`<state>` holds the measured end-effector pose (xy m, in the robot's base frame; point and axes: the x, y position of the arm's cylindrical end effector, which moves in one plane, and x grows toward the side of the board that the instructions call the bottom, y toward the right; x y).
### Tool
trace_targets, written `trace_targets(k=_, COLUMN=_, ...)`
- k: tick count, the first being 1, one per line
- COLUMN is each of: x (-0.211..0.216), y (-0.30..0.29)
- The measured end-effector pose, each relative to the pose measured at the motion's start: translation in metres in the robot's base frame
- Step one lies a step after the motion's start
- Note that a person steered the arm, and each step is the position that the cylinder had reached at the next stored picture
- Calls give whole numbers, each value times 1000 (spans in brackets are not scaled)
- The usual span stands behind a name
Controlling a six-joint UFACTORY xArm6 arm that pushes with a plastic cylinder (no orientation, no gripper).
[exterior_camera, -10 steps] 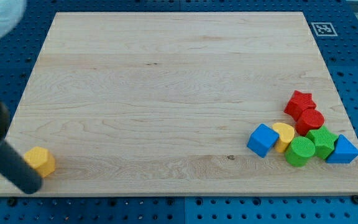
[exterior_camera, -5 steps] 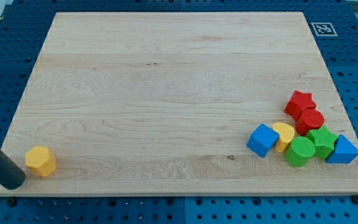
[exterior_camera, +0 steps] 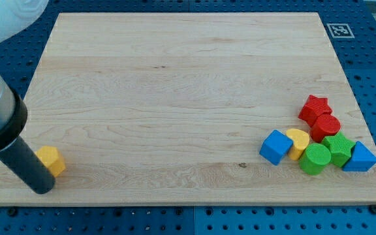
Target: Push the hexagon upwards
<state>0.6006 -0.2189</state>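
Now | my tip (exterior_camera: 42, 188) touching yellow hexagon (exterior_camera: 51, 160) | bottom-left board (exterior_camera: 175, 78) edge | no claw

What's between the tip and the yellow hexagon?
Nothing: in the camera view my tip sits right against the yellow hexagon, at its lower left, partly covering it.
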Motion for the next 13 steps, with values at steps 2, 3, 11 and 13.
trace_targets(k=2, x=-24, y=-9)
trace_targets(k=3, x=-26, y=-9)
trace_targets(k=11, x=-186, y=11)
trace_targets(k=13, x=-174, y=15)
